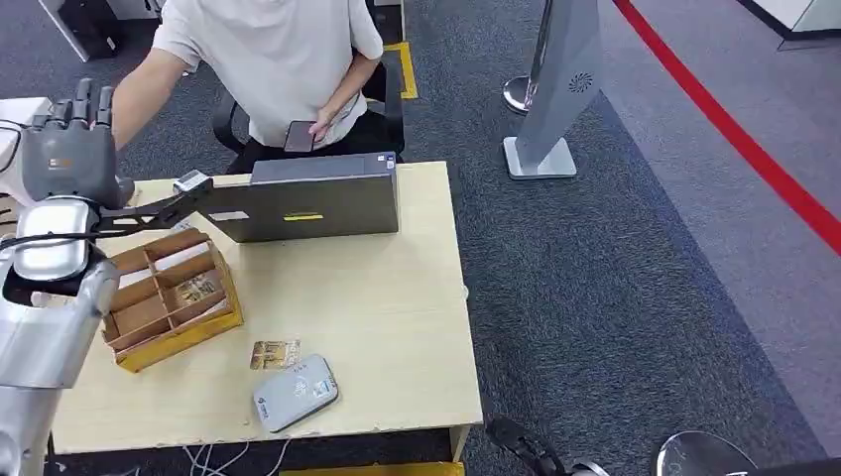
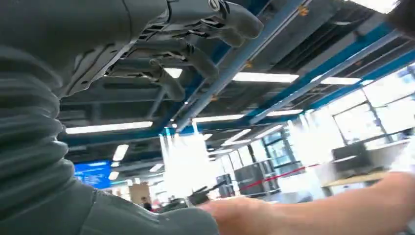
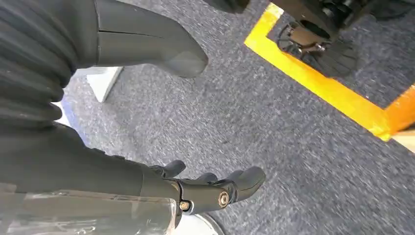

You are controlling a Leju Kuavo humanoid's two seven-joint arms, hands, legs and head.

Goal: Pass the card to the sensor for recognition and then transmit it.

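My left hand (image 1: 71,144) is raised above the table's far left corner, fingers pointing up and spread, with nothing in it. In the left wrist view its fingers (image 2: 195,54) stretch toward the ceiling, and a person's arm (image 2: 313,205) reaches in beside it. A brown card (image 1: 275,354) lies flat on the table next to the grey sensor pad (image 1: 296,392) near the front edge. Another card (image 1: 195,290) sits in a compartment of the wooden box (image 1: 220,315). My right hand (image 3: 215,191) hangs over the carpet, fingers loosely apart, holding nothing.
A person in a white shirt (image 1: 268,59) sits behind the table holding a phone (image 1: 300,136), one arm (image 1: 139,89) stretched toward my left hand. A grey case (image 1: 307,203) stands at the table's (image 1: 397,327) back. A black bracket (image 1: 159,208) juts over the box. A grey kiosk stand (image 1: 560,89) is on the carpet.
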